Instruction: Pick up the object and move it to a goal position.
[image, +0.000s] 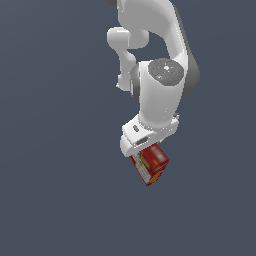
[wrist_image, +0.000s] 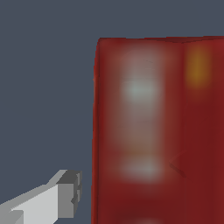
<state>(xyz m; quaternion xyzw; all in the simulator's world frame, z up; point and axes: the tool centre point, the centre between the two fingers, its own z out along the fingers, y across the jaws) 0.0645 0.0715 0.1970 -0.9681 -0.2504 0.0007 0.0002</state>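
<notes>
The red box (image: 150, 167), with yellow-orange pictures and pale label patches, sits tilted right under my hand in the exterior view. My gripper (image: 142, 152) is directly over it, and its fingertips are hidden there by the hand and the box. In the wrist view the box (wrist_image: 157, 131) fills most of the picture, close and blurred. One grey finger (wrist_image: 68, 194) stands beside the box's long edge, with a narrow gap between its pad and the red side. The other finger is hidden behind the box. The jaws stand open around the box.
A plain dark grey-blue surface (image: 50, 190) lies all around, with no other objects or edges in view. The white arm (image: 160, 75) rises from the hand toward the top of the exterior view.
</notes>
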